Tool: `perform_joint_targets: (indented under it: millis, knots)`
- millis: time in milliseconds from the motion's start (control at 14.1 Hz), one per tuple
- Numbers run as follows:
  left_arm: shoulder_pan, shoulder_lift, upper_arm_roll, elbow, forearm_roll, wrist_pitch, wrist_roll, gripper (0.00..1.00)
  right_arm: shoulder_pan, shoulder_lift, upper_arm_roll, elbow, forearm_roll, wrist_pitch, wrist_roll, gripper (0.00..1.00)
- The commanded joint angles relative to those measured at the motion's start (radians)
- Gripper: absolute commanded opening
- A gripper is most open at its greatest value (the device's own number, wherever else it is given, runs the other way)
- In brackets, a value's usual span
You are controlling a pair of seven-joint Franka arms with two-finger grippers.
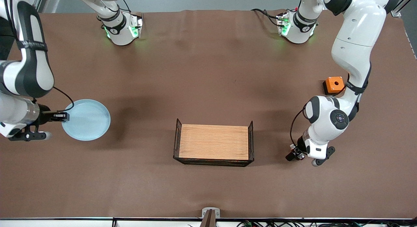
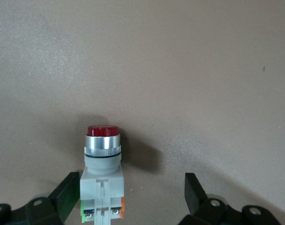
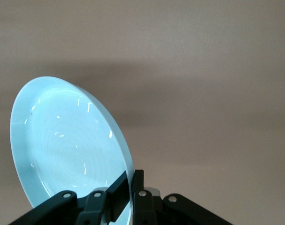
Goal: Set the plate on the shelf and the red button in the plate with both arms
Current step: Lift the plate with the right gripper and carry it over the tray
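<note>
While the right pincer [image 1: 62, 116] clamps the plate [image 1: 87, 120] by its rim, the left pincer [image 2: 128, 197] stands wide open around the red button [image 2: 102, 176] on the tabletop [image 1: 208, 73].

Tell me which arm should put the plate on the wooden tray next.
Right. Its pincer is already shut on the plate's rim, toward its end of the table. The left pincer is open around the red button, so it is likely busy.

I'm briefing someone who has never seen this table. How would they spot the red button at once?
Start at the wooden tray mid-table and look toward the left arm's end. The red button sits between the open fingers of the left gripper. Unlike the orange box nearby, it has a red cap, metal collar and white body.
</note>
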Motion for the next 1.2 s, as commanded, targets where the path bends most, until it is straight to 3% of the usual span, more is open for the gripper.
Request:
perform_joint_targets:
  millis: [0,142,354,566,779,991,1133]
  knots:
    - [-0.006,-0.028,0.007,-0.031,0.017,0.017,-0.020,0.85,0.011,-0.080,-0.004,-0.018,0.063,-0.080,0.012,0.01]
    - [-0.006,-0.028,0.007,-0.031,0.017,0.017,-0.022,0.69,0.012,-0.110,-0.002,-0.020,0.089,-0.125,0.066,0.01]
    - [-0.006,-0.028,0.007,-0.031,0.017,0.015,-0.020,0.62,0.073,-0.188,-0.002,-0.030,0.158,-0.223,0.248,0.01]
    - [-0.009,-0.029,0.010,-0.031,0.018,0.008,-0.019,0.47,0.252,-0.270,-0.001,-0.020,0.174,-0.293,0.637,0.00]
    - [-0.018,-0.032,0.013,-0.031,0.076,-0.021,-0.019,0.27,0.442,-0.269,-0.001,0.029,0.192,-0.289,1.011,0.00]
    - [-0.013,-0.055,0.011,-0.016,0.109,-0.095,-0.022,0.24,0.579,-0.226,-0.004,0.112,0.241,-0.239,1.375,0.00]
    - [-0.010,-0.077,0.011,0.041,0.109,-0.225,-0.025,0.22,0.650,-0.192,-0.004,0.128,0.238,-0.167,1.547,0.00]
